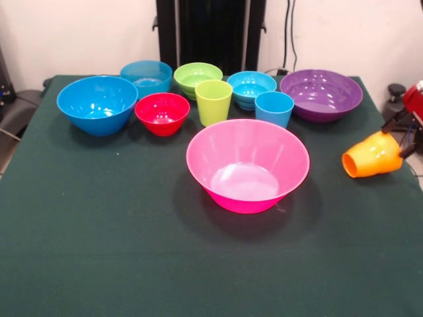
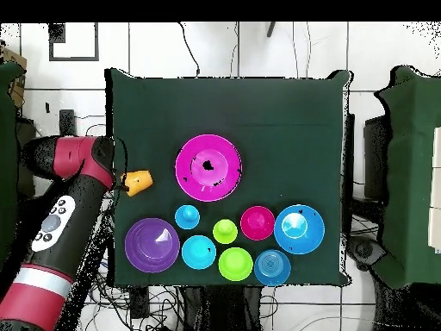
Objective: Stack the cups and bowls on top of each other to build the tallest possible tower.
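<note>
From the front camera I see my gripper (image 1: 398, 140) at the picture's right edge, over the table's side, clamped on the orange cup (image 1: 372, 156); the cup lies tilted on its side with its base pointing away from the gripper, toward the table's middle. The huge pink bowl (image 1: 248, 165) sits upright and empty, well apart from the gripper on the green cloth (image 1: 99, 231). Beyond it, farther from the gripper, runs a row: purple bowl (image 1: 322, 94) nearest, then light blue cup (image 1: 274, 108), small blue bowl (image 1: 251, 88), lime green cup (image 1: 213, 102), lime green bowl (image 1: 197, 77), red bowl (image 1: 162, 113), ribbed cyan bowl (image 1: 146, 76) and large blue bowl (image 1: 97, 104) farthest off.

Overhead, the red arm (image 2: 73, 168) reaches in from the left, the gripper (image 2: 123, 181) holding the orange cup (image 2: 139, 182) just inside the table's edge. The pink bowl (image 2: 208, 167) is near the cup's base, not touching. The purple bowl (image 2: 152, 245) lies beside the arm; the other pieces stand singly, none stacked.
</note>
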### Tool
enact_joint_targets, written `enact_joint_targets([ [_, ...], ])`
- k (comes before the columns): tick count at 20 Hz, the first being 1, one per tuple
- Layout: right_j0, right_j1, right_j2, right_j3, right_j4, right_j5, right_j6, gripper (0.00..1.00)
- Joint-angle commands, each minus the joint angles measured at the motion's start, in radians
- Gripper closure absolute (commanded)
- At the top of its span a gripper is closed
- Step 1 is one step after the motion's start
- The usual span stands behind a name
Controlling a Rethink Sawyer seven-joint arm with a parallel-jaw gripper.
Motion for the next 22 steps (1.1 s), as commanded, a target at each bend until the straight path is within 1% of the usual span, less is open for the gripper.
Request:
enact_joint_targets([
  [1,0.005,0.003,0.201,0.132,-0.129,-0.138,-0.161,0.0],
  [10,-0.02,0.0,0.227,0.158,-0.22,-0.208,-0.162,0.0],
  [22,-0.048,0.028,0.214,0.135,-0.331,-0.245,-0.128,0.0],
])
